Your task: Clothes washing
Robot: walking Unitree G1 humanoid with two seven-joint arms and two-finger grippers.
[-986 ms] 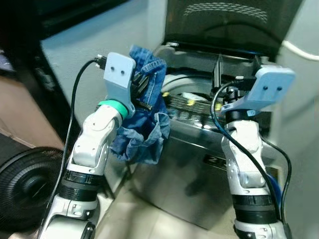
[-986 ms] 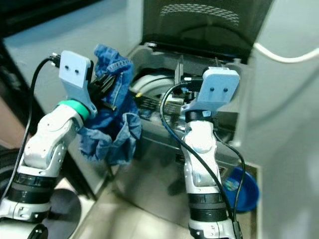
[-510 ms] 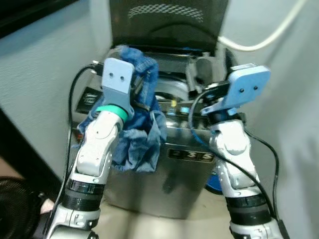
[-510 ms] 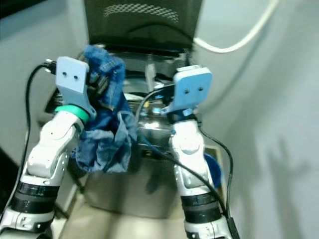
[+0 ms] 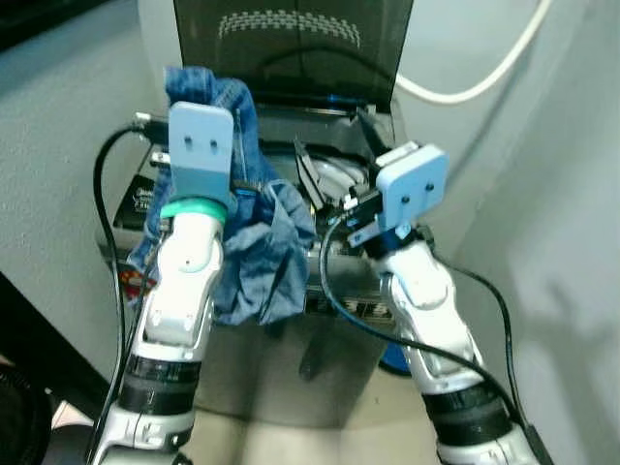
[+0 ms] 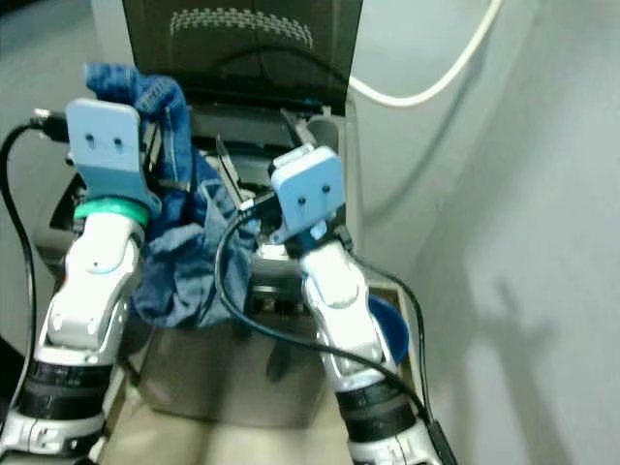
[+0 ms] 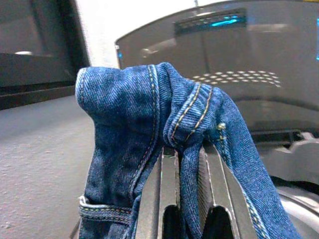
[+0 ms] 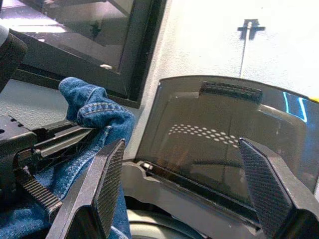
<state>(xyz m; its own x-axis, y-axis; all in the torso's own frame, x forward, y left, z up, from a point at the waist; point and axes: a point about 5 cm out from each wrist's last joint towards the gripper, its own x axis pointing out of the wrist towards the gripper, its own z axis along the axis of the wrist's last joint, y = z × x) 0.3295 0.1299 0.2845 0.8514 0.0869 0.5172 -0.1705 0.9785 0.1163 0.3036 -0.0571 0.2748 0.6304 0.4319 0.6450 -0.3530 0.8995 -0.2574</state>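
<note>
A crumpled pair of blue jeans [image 5: 260,254] hangs from my left gripper [image 7: 188,160], which is shut on a fold of the denim and held up in front of the washer's left side. The grey top-loading washing machine [image 5: 291,363] stands straight ahead with its dark lid [image 5: 291,44] raised. The drum opening [image 5: 336,180] shows between my two arms. My right gripper [image 8: 184,172] is open and empty, held over the washer's top just right of the jeans, its fingers [image 5: 306,167] pointing at the lid.
A white hose [image 5: 472,85] curves down the wall behind the washer. Down between the washer and the right wall lies a blue basin [image 6: 389,327]. Grey walls close in on both sides. A dark round object [image 5: 17,418] sits low on the left.
The camera has swung, so the washer now stands squarely ahead. The left gripper still holds the jeans. The right gripper has drawn closer to the jeans.
</note>
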